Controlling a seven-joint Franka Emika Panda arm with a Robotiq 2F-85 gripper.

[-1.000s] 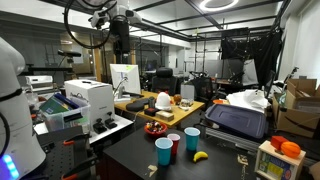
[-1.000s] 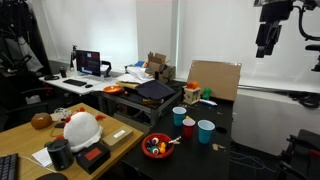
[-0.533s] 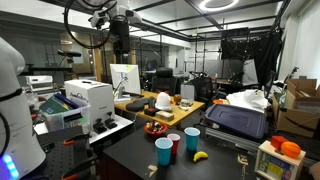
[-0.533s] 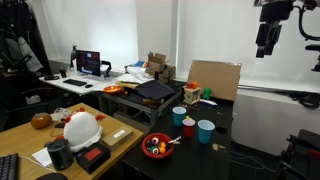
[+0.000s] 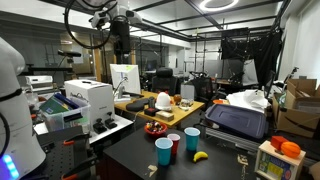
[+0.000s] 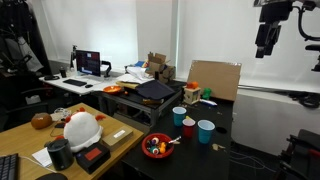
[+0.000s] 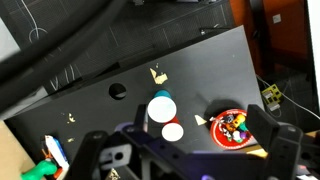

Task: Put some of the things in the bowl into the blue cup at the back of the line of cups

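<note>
The red bowl [image 5: 156,131] sits on the dark table and shows in both exterior views [image 6: 157,154]. It holds several small dark and yellowish things [image 7: 233,125]. Beside it stands a line of three cups. The deeper teal-blue cup [image 5: 191,138] is at one end [image 6: 179,116], the red cup [image 5: 175,144] is in the middle and a lighter cyan cup [image 5: 163,151] is at the other end. In the wrist view one blue cup [image 7: 163,93] is mostly hidden behind my gripper. My gripper [image 5: 121,42] hangs high above the table [image 6: 265,45], open and empty [image 7: 185,150].
A yellow banana-like thing [image 5: 200,156] lies by the cups. A light wooden box [image 5: 235,120] stands beside them. A white plush chicken [image 5: 163,100] rests on the wooden desk beyond the bowl. Boxes and lab gear ring the table.
</note>
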